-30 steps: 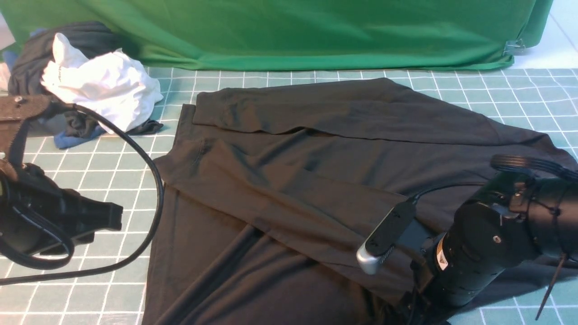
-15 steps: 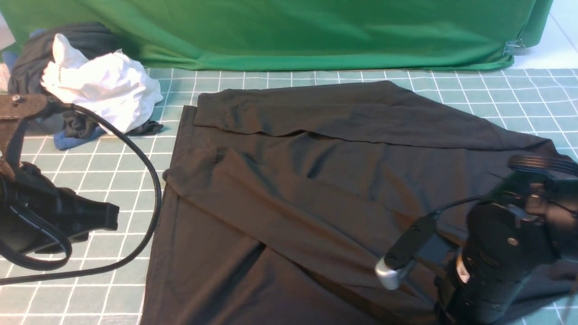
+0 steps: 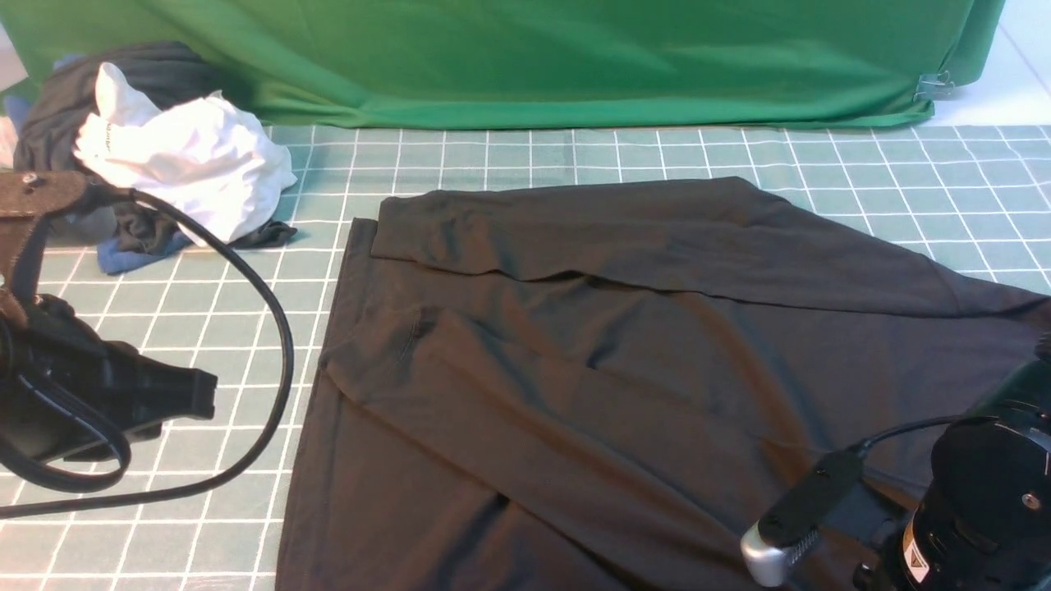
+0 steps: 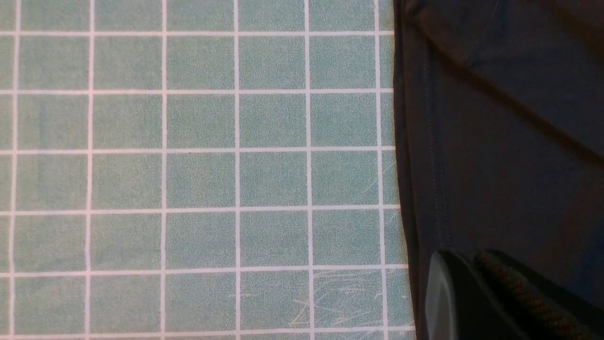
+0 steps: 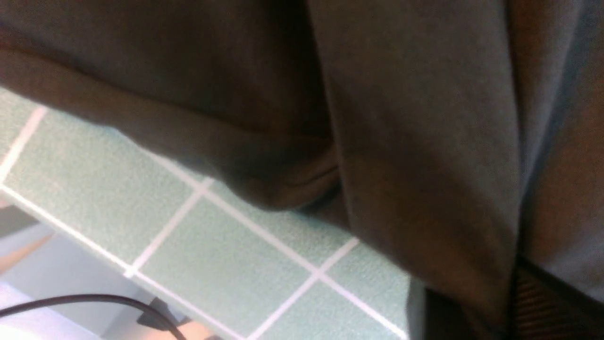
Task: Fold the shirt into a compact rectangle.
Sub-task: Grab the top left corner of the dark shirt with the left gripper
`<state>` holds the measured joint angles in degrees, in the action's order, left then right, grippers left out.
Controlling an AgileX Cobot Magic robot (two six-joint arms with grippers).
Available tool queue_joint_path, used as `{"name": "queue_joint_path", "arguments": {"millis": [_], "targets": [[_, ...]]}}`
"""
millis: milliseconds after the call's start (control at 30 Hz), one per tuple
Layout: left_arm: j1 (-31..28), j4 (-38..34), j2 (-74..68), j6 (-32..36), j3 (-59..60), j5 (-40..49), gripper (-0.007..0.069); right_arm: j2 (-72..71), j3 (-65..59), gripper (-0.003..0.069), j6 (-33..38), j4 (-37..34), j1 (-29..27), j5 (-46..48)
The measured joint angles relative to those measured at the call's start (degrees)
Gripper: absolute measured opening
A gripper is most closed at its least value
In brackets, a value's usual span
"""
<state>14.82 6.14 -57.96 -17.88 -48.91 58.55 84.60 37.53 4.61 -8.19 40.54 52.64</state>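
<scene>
The black shirt [image 3: 624, 361] lies spread on the teal grid mat [image 3: 575, 156], with a sleeve folded across its far part and another running diagonally over the middle. No print or label shows. At the lower right, my right arm [image 3: 985, 509] reaches out of the front view, its jaws below the edge. In the right wrist view my right gripper [image 5: 505, 302] is opening at a bunched fold of the shirt [image 5: 415, 118] near the mat's edge. My left gripper [image 3: 205, 394] hangs left of the shirt, shut with nothing in it. Its tips [image 4: 465, 257] sit by the stitched hem [image 4: 434, 165].
A crumpled white garment [image 3: 181, 156] lies on a heap of dark and blue clothes [image 3: 131, 230] at the far left. A green cloth [image 3: 525, 57] backs the table. A black cable [image 3: 279, 353] loops off my left arm. The table's near edge [image 5: 71, 236] is close to my right gripper.
The right arm has pulled back toward the near right corner, dragging the shirt with it. The shirt's far edge slid nearer and its left edge shifted right. The left arm stayed put.
</scene>
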Motion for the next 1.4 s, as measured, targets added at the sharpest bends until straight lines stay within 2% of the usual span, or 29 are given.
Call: {"name": "queue_joint_path", "arguments": {"millis": [33,100,200,267,367,400,433,533,567,600,933,1067,1167,1300,1367,1400], "targets": [[0.0,0.0,0.0,0.0,0.0,0.0,0.0011,0.0,0.0,0.0246,-0.26,-0.17,0.0,0.24],[0.0,0.0,-0.07,-1.39,0.0,-0.6,0.0011,-0.01,0.0,0.04,-0.06,-2.13,0.0,3.9],[0.0,0.0,-1.4,-3.1,-0.97,-1.87,0.0011,-0.4,0.15,0.0499,0.35,-3.58,0.0,9.39],[0.0,0.0,-3.29,-3.99,-2.81,-2.52,0.0011,-1.32,0.73,0.0505,0.35,-4.32,0.0,12.45],[0.0,0.0,-7.73,-4.67,-6.9,-3.2,0.0011,-4.52,2.25,0.0445,0.35,-5.19,0.0,14.2],[0.0,-0.28,-10.88,-4.81,-9.65,-3.5,0.0011,-7.38,3.25,0.0382,0.3,-5.32,0.0,14.37],[0.0,-0.56,-13.73,-4.94,-12.1,-3.83,0.0011,-10.21,4.6,0.0281,0.3,-5.44,0.0,14.19],[0.0,-1.24,-20.63,-4.94,-17.84,-4.67,0.0011,-17.2,6.99,0.0088,-0.15,-5.31,0.0,11.75],[0.0,-1.32,-21.16,-4.94,-18.24,-4.75,0.0011,-17.68,7.11,0.0081,-0.15,-5.22,0.0,11.55],[-0.33,-1.73,-25.86,-4.94,-22.0,-4.88,0.0011,-21.38,8.15,0.0039,-0.33,-4.46,0.0,10.21],[-2.91,-4.8,-49.93,-2.82,-40.71,-6.73,0.0017,-25.75,8.78,0.0013,-1.19,-2.76,0.0,8.83],[-3.21,-4.75,-58.64,-2.74,-47.43,-6.79,0.0064,-25.75,8.78,0.0013,-1.19,-2.45,0.0,7.57],[-3.34,-4.25,-64.12,-2.74,-51.84,-6.79,0.014,-25.75,8.78,0.0013,-1.19,-2.45,0.0,7.4],[-3.34,-2.57,-70.3,-2.74,-57.44,-6.68,0.031,-25.75,8.78,0.0013,-1.19,-2.45,0.0,7.31],[-3.34,-2.2,-71.34,-2.74,-58.57,-6.73,0.0349,-25.75,8.78,0.0015,-1.19,-2.39,0.0,7.31],[-3.34,-1.97,-72.67,-2.74,-59.56,-7.07,0.0405,-25.75,8.78,0.0016,-1.19,-2.39,0.0,7.31]]}}
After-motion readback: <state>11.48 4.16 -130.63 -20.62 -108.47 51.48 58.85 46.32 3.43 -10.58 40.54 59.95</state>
